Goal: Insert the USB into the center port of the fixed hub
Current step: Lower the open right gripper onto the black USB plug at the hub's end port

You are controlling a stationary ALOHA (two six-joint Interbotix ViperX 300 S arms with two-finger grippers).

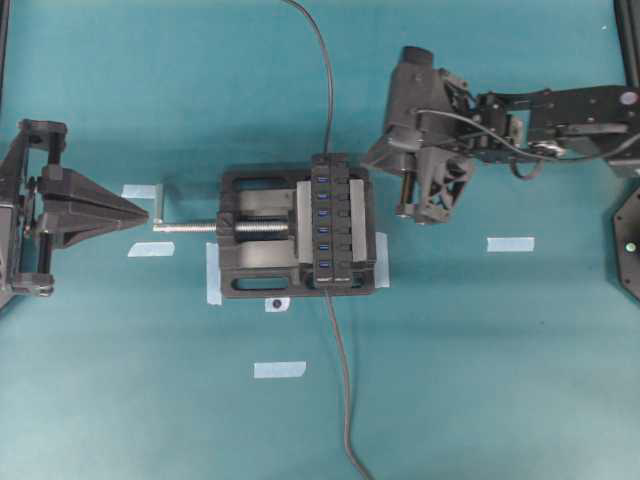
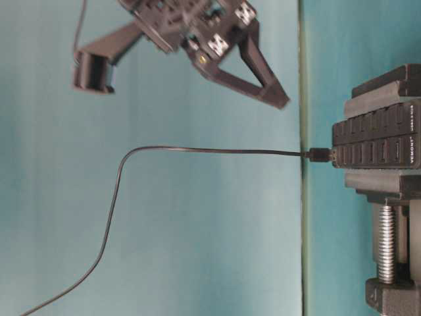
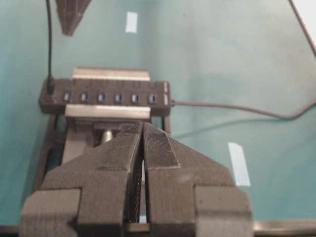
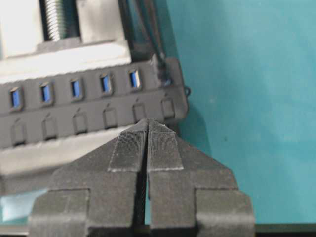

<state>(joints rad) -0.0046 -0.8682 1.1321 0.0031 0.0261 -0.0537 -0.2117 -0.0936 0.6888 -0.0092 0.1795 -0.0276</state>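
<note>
Overhead view shows the right gripper (image 1: pixel 420 213) pinched together and empty beside the fixed hub (image 1: pixel 334 222), whose light USB (image 1: pixel 322 158) plug probably wants gripping by its stiff body, not its floppy cable.

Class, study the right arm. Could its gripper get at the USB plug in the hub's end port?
Probably yes. The USB plug stands in the end port of the fixed hub, close to the right gripper, with nothing between them. The jaws are shut, though, so they must open first.
</note>
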